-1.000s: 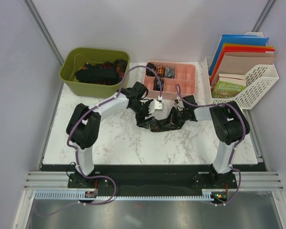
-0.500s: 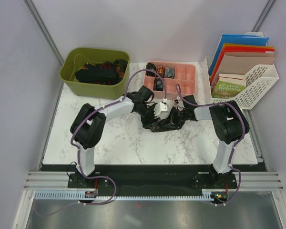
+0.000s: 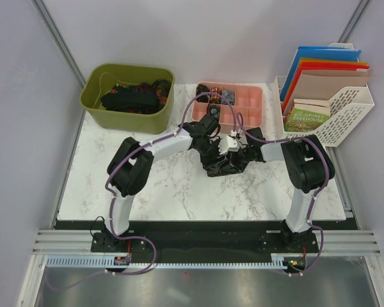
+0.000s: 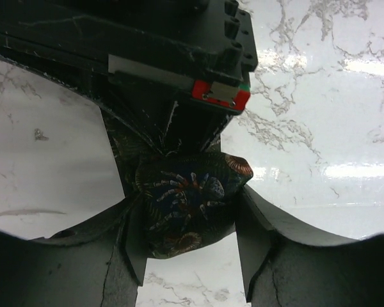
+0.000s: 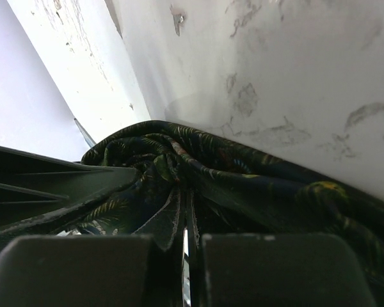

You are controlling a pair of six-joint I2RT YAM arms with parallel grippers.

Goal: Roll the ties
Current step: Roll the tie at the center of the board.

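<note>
A dark patterned tie (image 3: pixel 219 166) lies bunched on the marble table (image 3: pixel 147 185) between both grippers. My left gripper (image 3: pixel 212 152) is closing on a rolled end of it; in the left wrist view the tie roll (image 4: pixel 189 204) sits between the fingers (image 4: pixel 131 236). My right gripper (image 3: pixel 235 157) is shut on the tie's fabric; in the right wrist view the folds (image 5: pixel 198 173) gather into the closed fingertips (image 5: pixel 169 224). Rolled ties (image 3: pixel 212 97) sit in the pink tray (image 3: pixel 249 105). More ties (image 3: pixel 131 97) fill the green bin (image 3: pixel 125 115).
A white file rack (image 3: pixel 345 112) with folders and a book stands at the back right. The pink tray is just behind the grippers. Purple cables (image 3: pixel 201 99) loop over the arms.
My left gripper has moved right toward the right gripper. The tie between them has bunched up shorter.
</note>
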